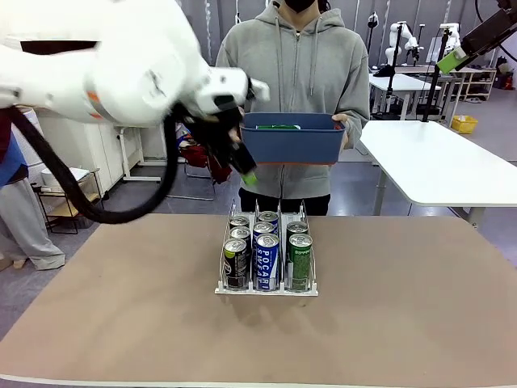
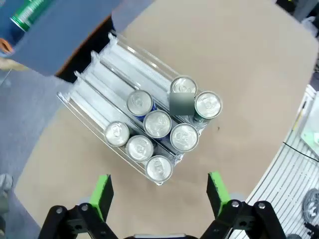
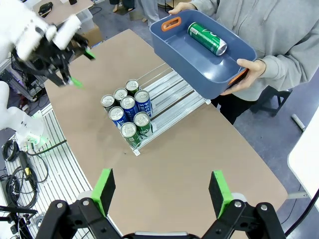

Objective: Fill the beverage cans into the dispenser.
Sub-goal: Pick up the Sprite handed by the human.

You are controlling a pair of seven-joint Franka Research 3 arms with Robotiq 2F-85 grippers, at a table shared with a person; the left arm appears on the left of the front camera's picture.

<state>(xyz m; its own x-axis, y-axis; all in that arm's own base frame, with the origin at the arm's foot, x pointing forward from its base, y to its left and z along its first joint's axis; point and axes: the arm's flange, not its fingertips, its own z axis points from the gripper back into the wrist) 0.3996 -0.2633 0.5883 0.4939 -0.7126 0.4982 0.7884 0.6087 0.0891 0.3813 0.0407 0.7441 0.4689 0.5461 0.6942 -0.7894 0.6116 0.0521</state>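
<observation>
Eight beverage cans (image 1: 266, 257) crowd the dispenser's (image 1: 266, 292) front lip mid-worktop (image 1: 113, 307), with bare lanes behind and open surface in front and to the sides. The left end effector (image 2: 159, 195) hovers above, fingers apart and empty. The right end effector (image 3: 162, 191) does likewise. At the far edge, the person's (image 1: 291, 56) blue bin (image 3: 199, 67) holds a green can (image 3: 207, 39).

A white table (image 1: 440, 162) is standing on the grey floor (image 1: 355, 190) beyond the brown tabletop's (image 1: 121, 307) far right corner, white cabinets (image 1: 85, 149) sitting far left

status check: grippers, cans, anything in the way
Both grippers open, empty: left gripper over the dispenser, right gripper raised. Eight beverage cans racked; one green can in the person's blue bin. Nothing blocking.
</observation>
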